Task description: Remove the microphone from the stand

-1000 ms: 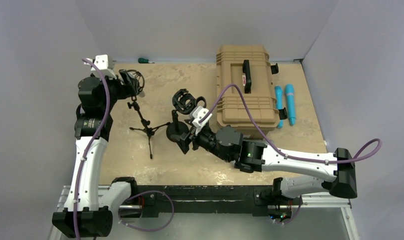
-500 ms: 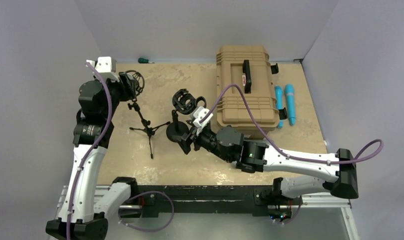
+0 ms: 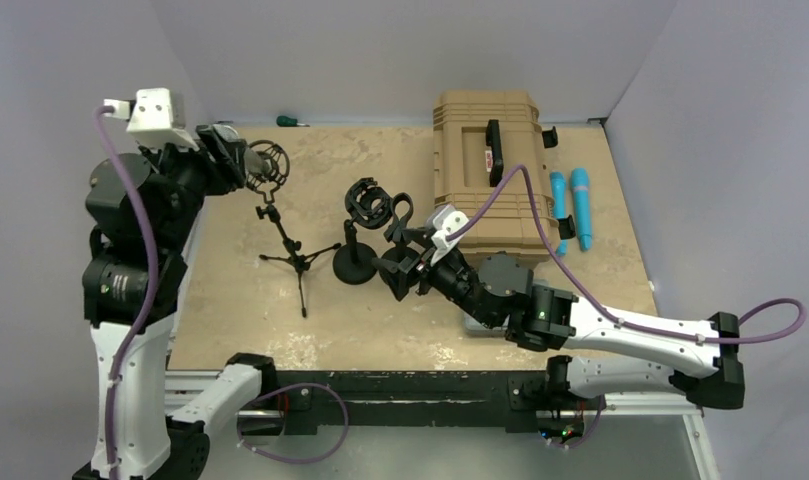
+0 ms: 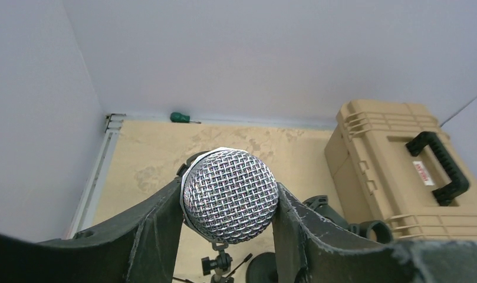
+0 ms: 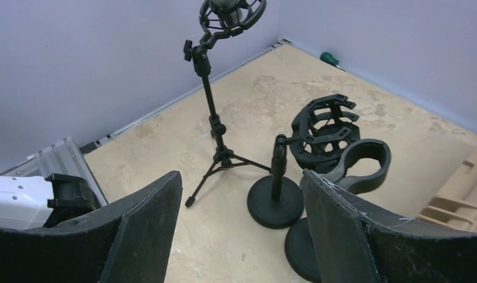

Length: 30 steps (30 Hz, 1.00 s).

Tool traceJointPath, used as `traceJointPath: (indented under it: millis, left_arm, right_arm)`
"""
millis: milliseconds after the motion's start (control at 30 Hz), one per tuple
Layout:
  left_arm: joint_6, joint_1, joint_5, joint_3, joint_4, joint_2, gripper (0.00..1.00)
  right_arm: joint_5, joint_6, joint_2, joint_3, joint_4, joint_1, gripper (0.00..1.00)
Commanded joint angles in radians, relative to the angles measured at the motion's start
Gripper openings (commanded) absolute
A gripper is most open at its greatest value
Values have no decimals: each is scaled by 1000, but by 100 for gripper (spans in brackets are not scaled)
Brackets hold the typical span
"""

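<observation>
The microphone's silver mesh head (image 4: 230,191) sits between my left gripper's fingers (image 4: 159,230), which are shut on it. The black ring of the shock mount shows right behind the head. In the top view my left gripper (image 3: 237,160) is at the shock mount (image 3: 270,165) on top of the black tripod stand (image 3: 298,262). The right wrist view shows that stand (image 5: 215,127) with its mount (image 5: 231,13) at the top edge. My right gripper (image 5: 242,236) is open and empty, above the table by two round-base stands (image 3: 355,262).
A round-base stand with an empty shock mount (image 5: 324,130) and one with a ring clip (image 5: 365,162) stand mid-table. A tan hard case (image 3: 490,180) lies at the back right, two blue microphones (image 3: 570,208) beside it. A green screwdriver (image 3: 290,121) lies at the back wall.
My left arm has risen and swung left while its gripper stays on the microphone head. My right gripper has drawn back to the right, away from the round-base stand.
</observation>
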Motion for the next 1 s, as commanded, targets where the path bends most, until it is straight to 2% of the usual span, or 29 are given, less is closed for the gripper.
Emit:
traceJointPath:
  millis: [0,167,333,367,500,633,767,967]
  left_arm:
    - [-62,-6,11,150,-82,-39,0]
    - [-155,-5,120,262,-119,-91,0]
    - [-291,-6,404,239,-51,-151,0]
    - [-330,-6,497,205,-36,-158,0]
    - [-479,-6,712,0,79,-220,0]
    - [-613,-6,852,-239,214,-286,0]
    - [-703,-5,956,-412,294,-351,0]
    - [-718,-6,1002,-472,242,-431,0]
  right_arm:
    - [61,-20,-69,-3,-29,-6,73]
    - [65,-8,-140,-1,-60,-7,73]
    - [3,22,-194,48,-124,-8,76]
    - [-25,25,-196,66,-138,-7,76]
    - [-161,23,-171,175,-230,-8,78]
    - [-495,-23,-115,250,-294,-7,80]
    - [-502,0,-47,260,-308,-7,80]
    - [-529,36,45,198,-225,-7,80]
